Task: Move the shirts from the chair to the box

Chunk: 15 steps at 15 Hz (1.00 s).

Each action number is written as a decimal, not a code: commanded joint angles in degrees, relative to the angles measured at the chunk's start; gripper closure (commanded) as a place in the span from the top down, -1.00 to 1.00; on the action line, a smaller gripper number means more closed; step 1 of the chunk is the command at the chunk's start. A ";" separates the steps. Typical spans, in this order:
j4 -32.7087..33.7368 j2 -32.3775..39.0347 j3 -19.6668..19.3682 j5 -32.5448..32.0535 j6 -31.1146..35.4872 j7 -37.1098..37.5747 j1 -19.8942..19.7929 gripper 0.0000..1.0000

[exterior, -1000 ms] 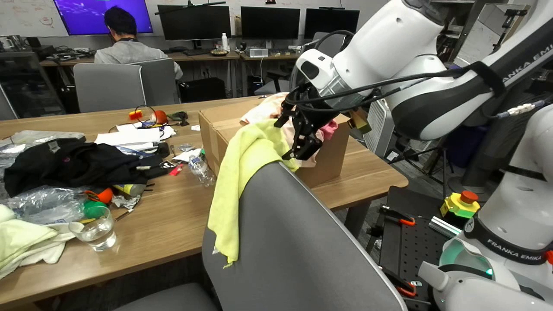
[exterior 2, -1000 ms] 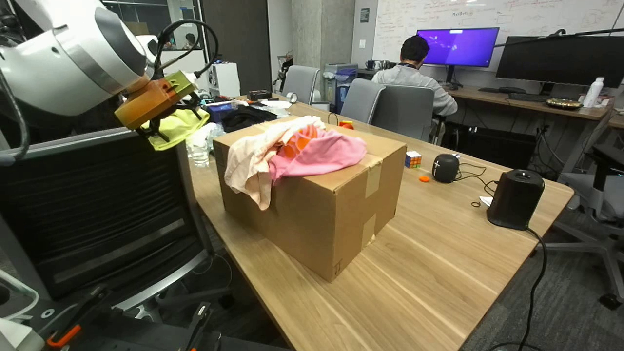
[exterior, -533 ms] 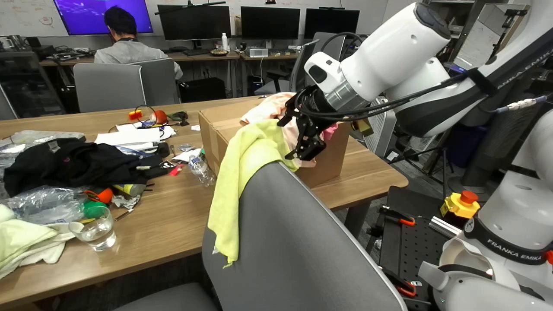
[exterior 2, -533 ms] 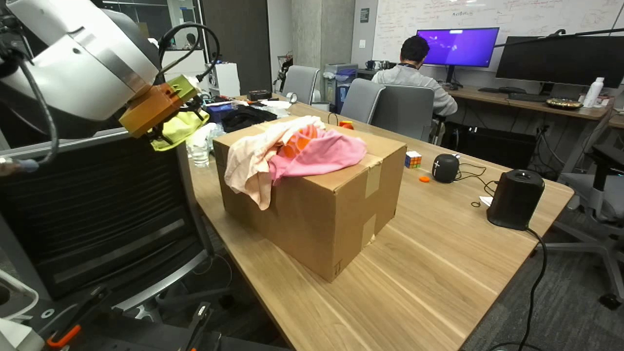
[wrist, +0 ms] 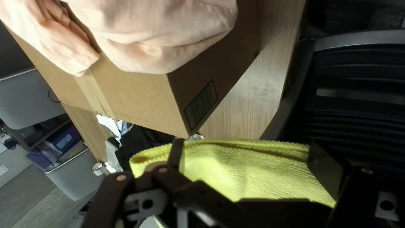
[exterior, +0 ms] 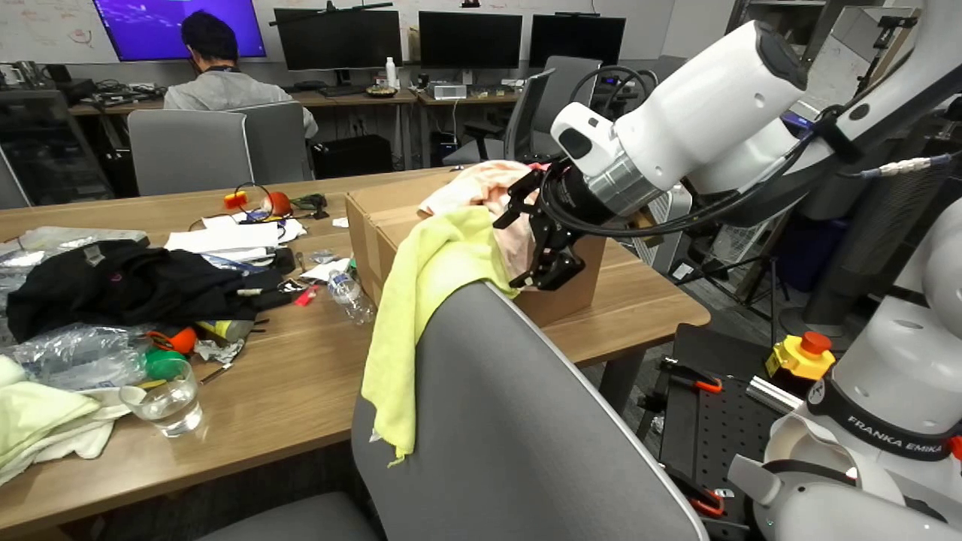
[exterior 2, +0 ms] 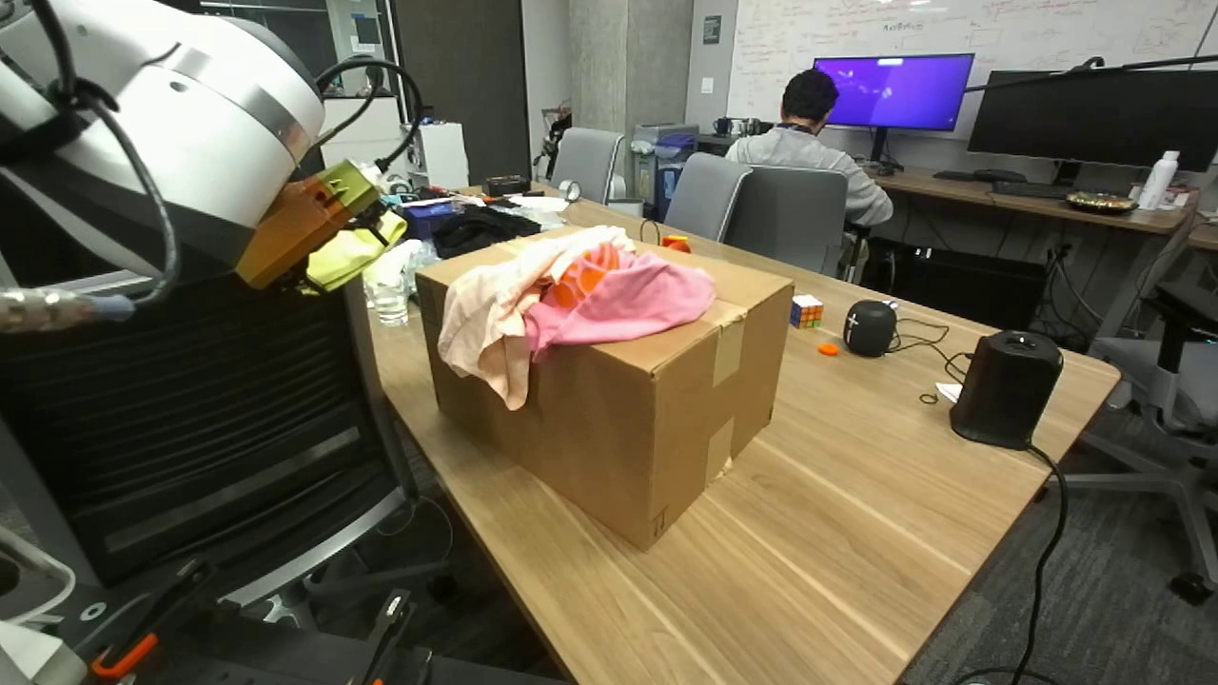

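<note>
A yellow shirt (exterior: 436, 263) hangs over the top edge of the grey chair's back (exterior: 518, 421). It also shows in an exterior view (exterior 2: 347, 252) and fills the space behind the jaws in the wrist view (wrist: 246, 171). My gripper (exterior: 509, 254) is open at the shirt's box-side end, its fingers spread wide in the wrist view (wrist: 243, 147). Whether the fingers touch the cloth, I cannot tell. The cardboard box (exterior 2: 590, 447) stands on the table beside the chair. A peach shirt (exterior 2: 485, 323) and a pink shirt with orange (exterior 2: 638, 304) lie on its top, the peach one hanging over the edge.
The wooden table (exterior: 301, 391) holds a water bottle (exterior: 349, 297), a glass (exterior: 169, 406), a black garment (exterior: 128, 285) and pale cloths (exterior: 45, 421). A puzzle cube (exterior 2: 806, 311) and black speakers (exterior 2: 871, 328) stand behind the box. A person (exterior: 225, 86) sits behind the table.
My open gripper has drawn back a little from the yellow shirt, and the arm has turned at the wrist and forearm. The shirts, chair and box have not visibly moved.
</note>
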 commanded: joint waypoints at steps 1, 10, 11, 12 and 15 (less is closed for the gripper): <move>0.00 -3.73 0.83 -8.56 3.47 8.16 -1.68 1.00; -0.01 -8.59 -1.02 -22.64 6.21 23.69 2.54 1.00; -0.02 -8.71 -1.19 -24.49 5.91 25.90 3.27 1.00; -0.03 -8.84 -1.53 -26.37 5.64 28.02 4.25 1.00; -0.05 -8.66 -2.85 -32.09 4.26 34.80 8.03 1.00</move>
